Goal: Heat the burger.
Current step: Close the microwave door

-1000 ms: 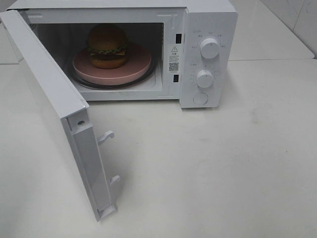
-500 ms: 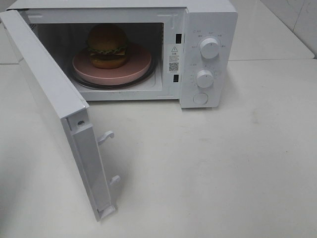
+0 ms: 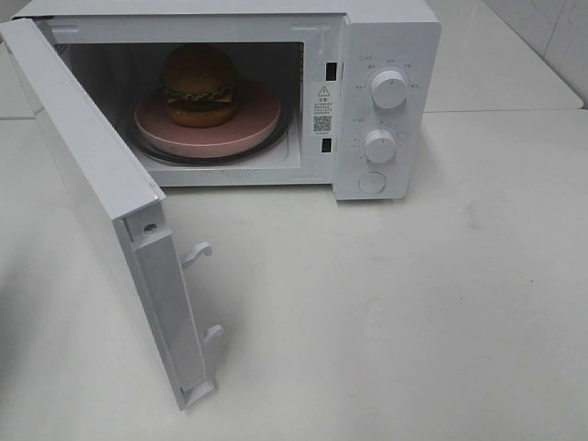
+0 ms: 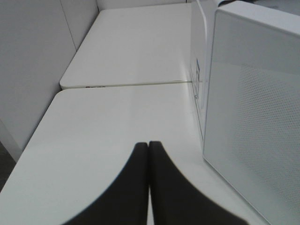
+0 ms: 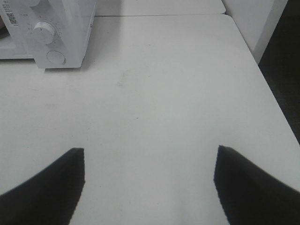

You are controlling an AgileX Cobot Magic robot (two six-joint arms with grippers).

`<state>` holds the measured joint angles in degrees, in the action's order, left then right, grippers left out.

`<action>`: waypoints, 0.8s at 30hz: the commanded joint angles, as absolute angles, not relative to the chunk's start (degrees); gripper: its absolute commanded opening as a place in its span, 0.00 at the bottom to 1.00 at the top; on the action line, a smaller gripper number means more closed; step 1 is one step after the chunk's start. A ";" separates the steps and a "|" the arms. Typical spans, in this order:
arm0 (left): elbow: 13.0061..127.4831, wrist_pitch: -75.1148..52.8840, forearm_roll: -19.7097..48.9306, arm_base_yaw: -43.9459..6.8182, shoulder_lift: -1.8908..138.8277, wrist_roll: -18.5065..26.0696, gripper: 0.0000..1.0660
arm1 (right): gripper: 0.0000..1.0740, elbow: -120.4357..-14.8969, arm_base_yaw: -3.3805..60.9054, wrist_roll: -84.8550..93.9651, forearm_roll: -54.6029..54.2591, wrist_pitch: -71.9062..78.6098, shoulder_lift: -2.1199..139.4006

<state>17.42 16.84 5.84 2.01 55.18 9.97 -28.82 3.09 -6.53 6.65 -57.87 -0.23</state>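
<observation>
The burger [image 3: 198,85] sits on a pink plate [image 3: 241,130] inside the white microwave [image 3: 386,37], whose door [image 3: 101,202] stands swung wide open toward the front left. Neither gripper shows in the exterior high view. In the left wrist view my left gripper [image 4: 148,144] is shut, its two dark fingers pressed together with nothing between them, just beside the outer face of the open door [image 4: 255,126]. In the right wrist view my right gripper [image 5: 149,157] is open and empty above bare table, with the microwave's control panel [image 5: 49,33] farther off.
The panel carries two round knobs [image 3: 390,89] and a round button [image 3: 371,182]. Two latch hooks [image 3: 197,252] stick out of the door's free edge. The white table [image 3: 413,312] spreads in front of and to the right of the microwave. A second table [image 4: 136,42] adjoins behind.
None visible in the exterior high view: burger, plate and door stay as they were.
</observation>
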 commanded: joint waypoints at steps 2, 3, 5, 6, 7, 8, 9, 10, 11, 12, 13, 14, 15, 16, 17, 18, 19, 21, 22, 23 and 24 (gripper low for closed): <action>17.36 23.03 2.01 2.01 58.84 9.51 0.00 | 0.70 -28.65 2.69 -7.10 6.59 -57.18 -1.78; 17.36 25.32 -1.60 2.01 61.02 6.65 0.00 | 0.70 -28.65 2.69 -7.10 6.59 -57.18 -1.78; 17.36 26.30 -3.72 2.01 61.88 4.70 0.00 | 0.70 -28.65 2.69 -7.10 6.59 -57.18 -1.78; 17.36 28.36 -10.49 2.01 63.94 -1.55 0.00 | 0.70 -28.65 2.69 -7.10 6.59 -57.18 -1.78; 17.36 28.36 -10.49 2.01 63.94 -1.55 0.00 | 0.70 -28.65 2.69 -7.10 6.59 -57.18 -1.78; 17.36 29.68 -14.55 2.01 64.92 -4.81 0.00 | 0.70 -28.65 2.69 -7.10 6.59 -57.18 -1.78; 17.36 29.68 -14.55 2.01 64.92 -4.81 0.00 | 0.70 -28.65 2.69 -7.10 6.59 -57.18 -1.78; 17.36 32.89 -22.46 2.01 66.75 -9.97 0.00 | 0.70 -28.65 2.69 -7.10 6.59 -57.18 -1.78; 17.36 36.96 -30.88 2.01 68.93 -14.15 0.00 | 0.70 -28.65 2.69 -7.10 6.59 -57.18 -1.78; 17.36 36.96 -30.88 2.01 68.93 -14.15 0.00 | 0.70 -28.65 2.69 -7.10 6.59 -57.18 -1.78; 17.36 39.59 -33.63 2.01 69.90 -15.93 0.00 | 0.70 -28.65 2.69 -7.10 6.59 -57.18 -1.78; 17.36 44.92 -38.50 2.01 72.54 -17.99 0.00 | 0.70 -28.65 2.69 -7.10 6.59 -57.18 -1.78; 17.36 44.92 -38.50 2.01 72.54 -17.99 0.00 | 0.70 -28.65 2.69 -7.10 6.59 -57.18 -1.78; 17.36 47.56 -40.11 2.01 73.97 -18.39 0.00 | 0.70 -28.65 2.69 -7.10 6.59 -57.18 -1.78; 17.36 51.62 -41.37 2.01 76.49 -18.39 0.00 | 0.70 -28.65 2.69 -7.10 6.59 -57.18 -1.78; 17.36 51.62 -41.37 2.01 76.49 -18.39 0.00 | 0.70 -28.65 2.69 -7.10 6.59 -57.18 -1.78; 17.36 53.46 -41.25 2.01 77.86 -18.39 0.00 | 0.70 -28.65 2.69 -7.10 6.59 -57.18 -1.78; 17.59 55.81 -41.20 1.95 80.21 -18.39 0.00 | 0.70 -28.65 2.69 -7.10 6.59 -57.18 -1.78; 17.59 57.01 -40.79 1.60 81.13 -18.16 0.00 | 0.70 -28.65 2.69 -7.10 6.59 -57.18 -1.78; 17.59 58.50 -39.13 0.29 83.48 -17.76 0.00 | 0.70 -28.65 2.69 -7.10 6.59 -57.18 -1.78; 17.59 58.50 -39.13 0.29 83.48 -17.76 0.00 | 0.70 -28.65 2.69 -7.10 6.59 -57.18 -1.78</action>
<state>17.53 55.75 -39.99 1.15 82.33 -17.65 -28.82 3.09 -6.53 6.65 -57.87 -0.23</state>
